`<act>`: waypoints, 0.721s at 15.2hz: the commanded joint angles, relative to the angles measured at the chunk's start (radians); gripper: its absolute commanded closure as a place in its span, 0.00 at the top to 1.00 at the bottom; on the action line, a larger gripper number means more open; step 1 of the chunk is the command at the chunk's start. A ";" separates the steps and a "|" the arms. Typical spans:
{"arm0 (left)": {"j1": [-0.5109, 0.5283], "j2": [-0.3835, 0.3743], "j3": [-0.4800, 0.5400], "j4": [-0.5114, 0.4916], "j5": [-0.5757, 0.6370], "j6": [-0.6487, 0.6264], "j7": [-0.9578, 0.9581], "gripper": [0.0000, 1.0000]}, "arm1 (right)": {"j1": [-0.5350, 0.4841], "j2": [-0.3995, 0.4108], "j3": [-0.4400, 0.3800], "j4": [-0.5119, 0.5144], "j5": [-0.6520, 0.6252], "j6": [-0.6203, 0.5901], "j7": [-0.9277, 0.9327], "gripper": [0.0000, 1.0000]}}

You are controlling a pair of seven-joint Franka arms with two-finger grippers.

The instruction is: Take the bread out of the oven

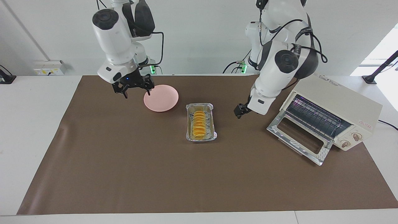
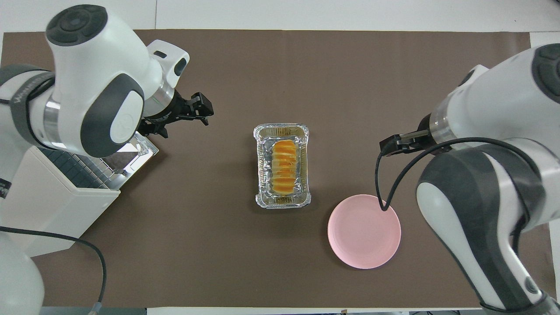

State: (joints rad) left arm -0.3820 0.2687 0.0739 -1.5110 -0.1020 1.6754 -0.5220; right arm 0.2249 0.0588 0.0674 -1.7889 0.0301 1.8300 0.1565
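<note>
Even, bright diffuse lighting throughout; soft shadows beneath both arms, daylight glare at one upper corner of the facing view, focus sharp, no visible edge distortion.

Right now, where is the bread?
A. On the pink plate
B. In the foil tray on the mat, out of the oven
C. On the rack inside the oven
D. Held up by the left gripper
B: the bread lies in the foil tray on the brown mat, beside the pink plate; the oven stands open with a bare rack, and the left gripper holds nothing.
</note>
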 commanded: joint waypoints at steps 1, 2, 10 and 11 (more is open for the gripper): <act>0.084 -0.075 -0.011 -0.029 0.047 -0.063 0.066 1.00 | 0.063 0.099 -0.004 0.020 0.034 0.115 0.069 1.00; 0.127 -0.092 -0.011 -0.029 0.050 -0.084 0.118 1.00 | 0.086 0.133 -0.004 0.016 0.036 0.170 0.098 1.00; 0.267 -0.226 -0.011 -0.101 0.087 -0.224 0.413 1.00 | 0.181 0.262 -0.004 -0.050 0.169 0.336 0.290 1.00; 0.268 -0.220 -0.011 -0.091 0.085 -0.218 0.413 1.00 | 0.185 0.262 -0.003 -0.067 0.183 0.354 0.294 1.00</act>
State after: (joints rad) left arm -0.1083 0.0740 0.0728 -1.5707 -0.0420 1.4491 -0.1175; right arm 0.3969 0.3287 0.0680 -1.8134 0.1730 2.1396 0.4226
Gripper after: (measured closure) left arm 0.000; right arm 0.000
